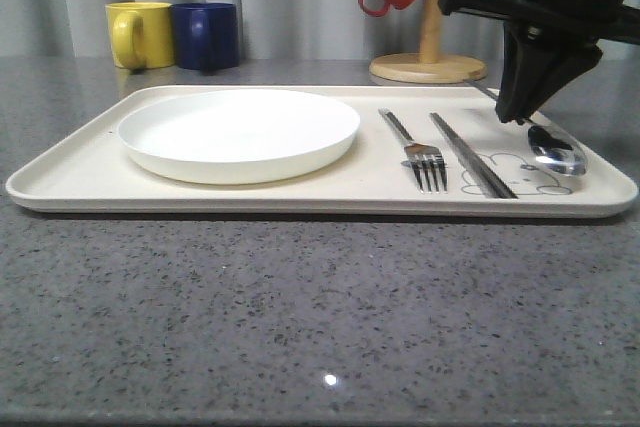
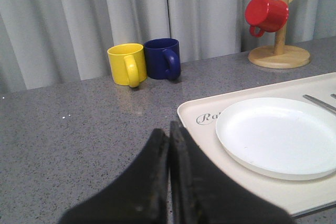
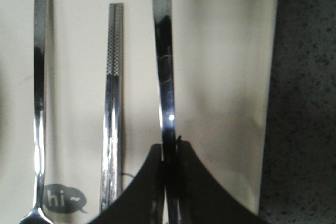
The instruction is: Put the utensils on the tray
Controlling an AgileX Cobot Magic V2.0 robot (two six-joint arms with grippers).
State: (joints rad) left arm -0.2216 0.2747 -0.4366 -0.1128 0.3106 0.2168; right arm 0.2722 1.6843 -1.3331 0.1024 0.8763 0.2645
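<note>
R gripper (image 1: 522,115) clamps spoon (image 1: 556,150) handle, bowl on tray (image 1: 70,175) far R beside sticks (image 1: 470,154) & fork (image 1: 418,152); L gripper (image 2: 169,145) closed, empty; prob. release step: open gently, lift straight up w/o dragging spoon.

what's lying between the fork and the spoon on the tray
The chopsticks lie between the fork and the spoon on the tray, as the front view shows.
</note>
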